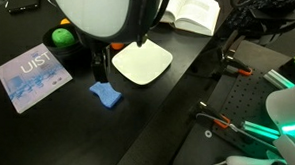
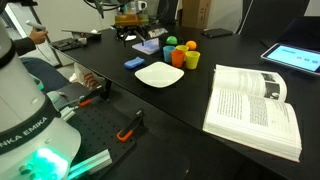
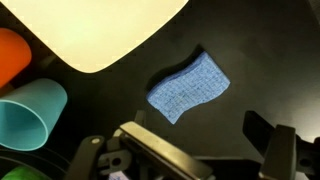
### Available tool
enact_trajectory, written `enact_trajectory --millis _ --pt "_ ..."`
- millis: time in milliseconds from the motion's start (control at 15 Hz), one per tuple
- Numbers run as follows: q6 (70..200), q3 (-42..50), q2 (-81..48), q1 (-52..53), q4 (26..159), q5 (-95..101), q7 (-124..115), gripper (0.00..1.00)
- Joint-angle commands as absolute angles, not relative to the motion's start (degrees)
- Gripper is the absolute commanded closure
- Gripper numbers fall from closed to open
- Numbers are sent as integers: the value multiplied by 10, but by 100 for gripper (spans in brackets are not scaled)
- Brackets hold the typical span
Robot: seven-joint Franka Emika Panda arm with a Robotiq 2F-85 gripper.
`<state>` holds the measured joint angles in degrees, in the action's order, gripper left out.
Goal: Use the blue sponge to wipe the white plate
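So the blue sponge (image 3: 190,87) is seen lying flat on the black counter (image 3: 260,50), a bit right of centre in the wrist view. It's just off the lower-right edge of the white plate (image 3: 100,30), near it but not touching. The fingers (image 3: 278,150) are spread wide open along the bottom of that frame and nothing is gripped; the sponge is framed just above the gap. A light-blue cup (image 3: 30,115) and an orange cup (image 3: 12,55) are tucked at the left edge. In an exterior view an open book (image 2: 255,105) is spotted at the right, well apart from the plate.
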<state>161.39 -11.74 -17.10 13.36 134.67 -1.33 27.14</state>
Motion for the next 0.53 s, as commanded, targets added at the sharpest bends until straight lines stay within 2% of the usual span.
enact_trajectory --millis 0,467 --pt "1616 -146 -207 109 1310 6 257 0" --pt "1614 -174 -227 98 1305 5 248 0"
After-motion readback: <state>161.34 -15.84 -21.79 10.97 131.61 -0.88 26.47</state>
